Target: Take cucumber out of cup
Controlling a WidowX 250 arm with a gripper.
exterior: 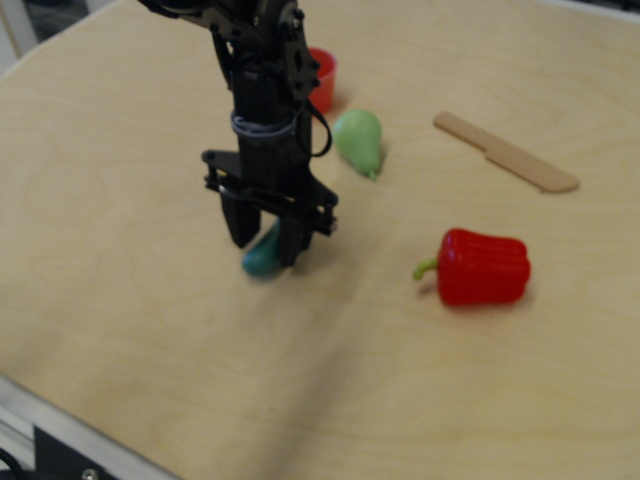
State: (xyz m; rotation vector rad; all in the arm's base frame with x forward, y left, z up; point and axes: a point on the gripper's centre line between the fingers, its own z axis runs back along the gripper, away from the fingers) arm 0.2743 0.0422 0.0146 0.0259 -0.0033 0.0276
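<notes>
The dark teal cucumber [257, 265] lies on the wooden table in front of the arm. My black gripper [265, 247] stands straight down over it, jaws spread apart, one finger on each side of the cucumber and neither pressing on it. The red cup [322, 77] stands at the back, partly hidden behind the arm, well away from the cucumber.
A light green pear [358, 139] lies right of the arm. A red bell pepper [482, 266] lies to the right. A wooden knife [506, 152] lies at the back right. The table's front edge [60, 410] runs along the lower left.
</notes>
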